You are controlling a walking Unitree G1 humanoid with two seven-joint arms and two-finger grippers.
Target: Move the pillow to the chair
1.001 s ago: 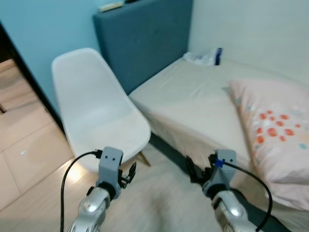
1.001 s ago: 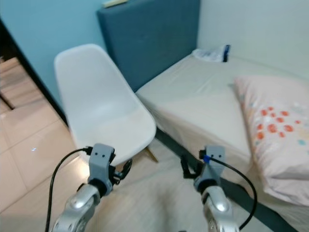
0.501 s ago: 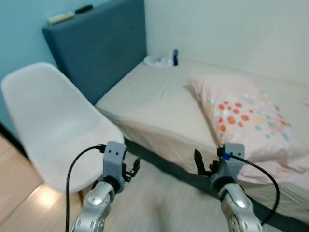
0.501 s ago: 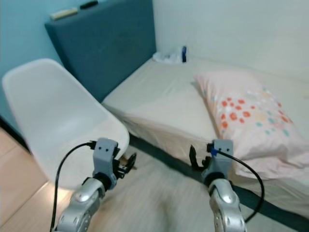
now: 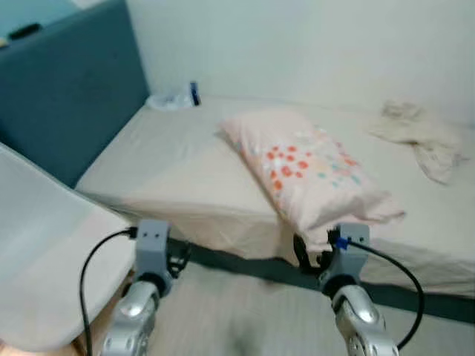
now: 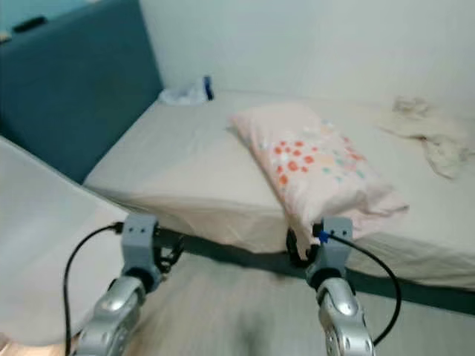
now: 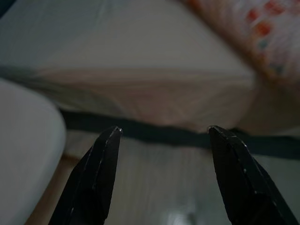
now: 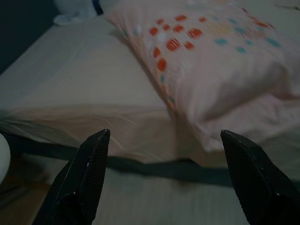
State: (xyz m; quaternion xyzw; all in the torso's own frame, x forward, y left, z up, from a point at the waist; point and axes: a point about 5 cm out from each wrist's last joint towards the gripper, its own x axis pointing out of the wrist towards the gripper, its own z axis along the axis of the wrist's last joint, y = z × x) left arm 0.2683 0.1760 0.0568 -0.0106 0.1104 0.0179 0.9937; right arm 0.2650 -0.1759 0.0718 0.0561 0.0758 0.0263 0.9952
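A pink pillow (image 5: 304, 167) with red and teal dots lies on the bed (image 5: 163, 159), close to its near edge. The white chair (image 5: 37, 274) stands on the floor at my far left, beside the bed. Both arms are held low in front of me, short of the bed's side. My left gripper (image 7: 164, 129) is open and empty, facing the bed's edge with the chair seat (image 7: 23, 154) beside it. My right gripper (image 8: 165, 132) is open and empty too, and it points at the pillow (image 8: 215, 51) from just below the mattress edge.
A teal headboard (image 5: 67, 96) rises at the left end of the bed. A white bag and a dark bottle (image 5: 178, 96) lie at that corner. A crumpled cloth (image 5: 419, 137) lies at the far right. A dark frame strip (image 5: 245, 267) runs under the mattress.
The camera has swung to the right: the chair has slid to the left edge of the view and the pillow now sits in the middle. Both grippers stay open and empty.
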